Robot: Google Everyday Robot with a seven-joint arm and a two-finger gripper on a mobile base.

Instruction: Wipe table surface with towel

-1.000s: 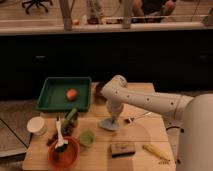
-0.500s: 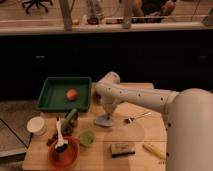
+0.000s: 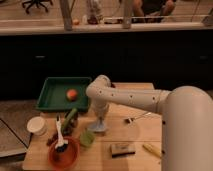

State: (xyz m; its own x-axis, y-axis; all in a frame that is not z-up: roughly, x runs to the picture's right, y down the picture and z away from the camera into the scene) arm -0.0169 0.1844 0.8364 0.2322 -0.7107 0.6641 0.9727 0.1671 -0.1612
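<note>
My claw (image 3: 99,119) sits atop the towel (image 3: 96,127) on the worktop (image 3: 150,132); its grip I cannot tell. Towel likely limp, light; pinch bunched centre.

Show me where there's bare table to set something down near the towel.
Bare wood lies between the towel under the gripper and the small block, and along the front edge between the red bowl and that block. The left side is crowded: green tray, white cup, green cup.

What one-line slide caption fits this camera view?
The gripper rests on a pale towel on the wooden table, beside a green tray.
</note>
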